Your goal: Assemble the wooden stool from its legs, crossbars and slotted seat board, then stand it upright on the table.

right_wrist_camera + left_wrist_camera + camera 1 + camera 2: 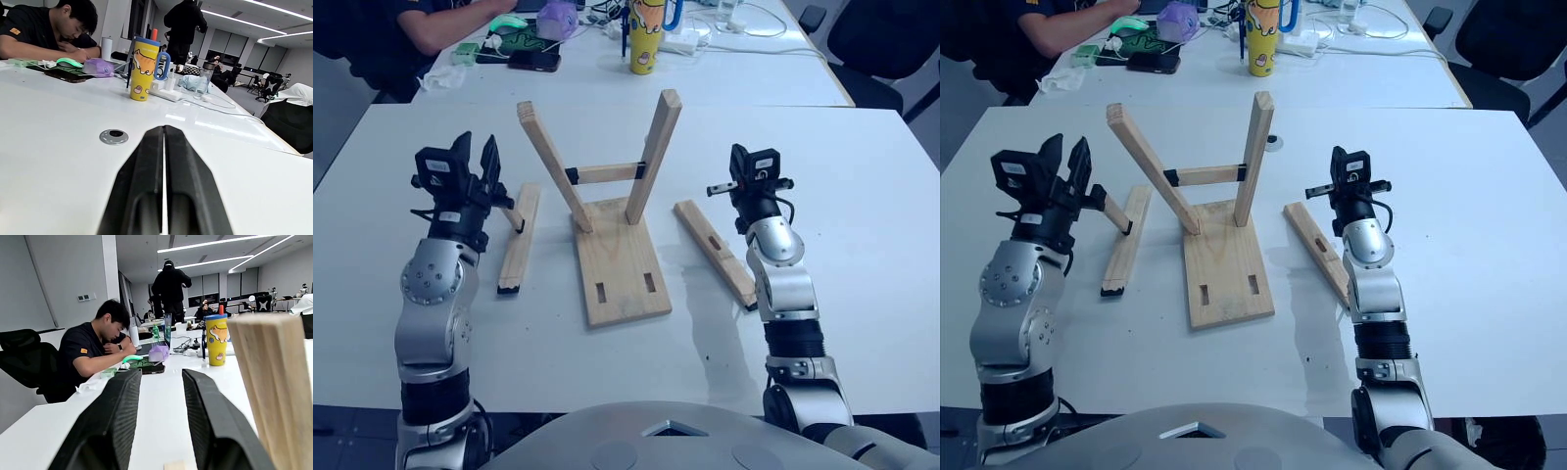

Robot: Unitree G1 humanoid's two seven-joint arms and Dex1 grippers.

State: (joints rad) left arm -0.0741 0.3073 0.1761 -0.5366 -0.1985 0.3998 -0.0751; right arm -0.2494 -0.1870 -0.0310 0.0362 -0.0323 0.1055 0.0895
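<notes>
Left gripper [476, 154]: half open, fingers closing, nothing between them.
Right gripper [164, 134]: clenched on nothing, fingers pressed flat together.
Left loose leg [520, 238]: lying flat just inward of the left jaws; the short bar on it is partly hidden behind that gripper.
Right loose leg [715, 250]: flat, just inward of the right jaws.
Seat board [615, 264]: flat, midway between both jaws, near slots [649, 282] unfilled.
Fitted legs [654, 152]: two, between the two grippers, standing in the far slots, joined by a crossbar [607, 173], one splayed.
Risk: likely a nudge to the board tips or unseats the standing pair.
Unclear: how deep those two legs sit.
</notes>
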